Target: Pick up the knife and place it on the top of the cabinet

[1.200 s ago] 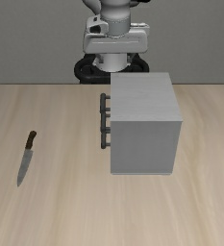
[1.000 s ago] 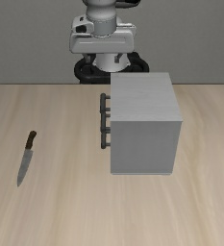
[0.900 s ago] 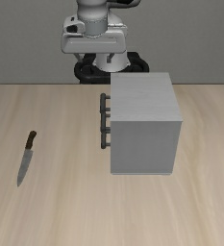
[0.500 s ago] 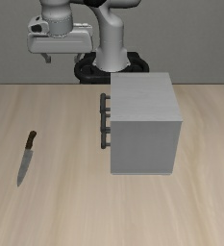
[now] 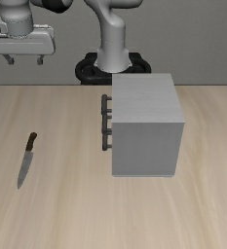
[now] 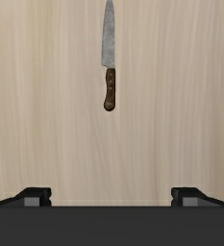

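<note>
Knife (image 5: 26, 160) not picked up yet

The knife lies flat on the desk (image 5: 66, 214), low down at the exterior view's left. Its brown handle (image 5: 31, 144) points toward the back of the desk and its shiny blade (image 5: 23, 170) points toward the front. Nothing touches it.

The fingers (image 5: 9, 59) hang high in the upper left of the exterior view, well above the desk. They are spread wide apart and hold nothing. The wrist view looks straight down, and it shows the knife (image 6: 109, 58) on the wood far below, ahead of the two fingertips (image 6: 32, 195). So the hand seems to be over the knife's side of the desk, but not low enough to grab it.

The cabinet (image 5: 146, 122) stands near the middle of the desk, well apart from the knife. Its flat top (image 5: 144, 99) has nothing on it. Its dark handles (image 5: 107, 124) face the exterior view's left.

So the job looks like it has only just started. What is left is almost all of it: the hand must go down, line up the fingers on both sides of the knife, most likely at the handle, close on it, lift it, carry it across to the cabinet, and set it on top. The knife is thin and flat, so the grab may be the hard part.
</note>
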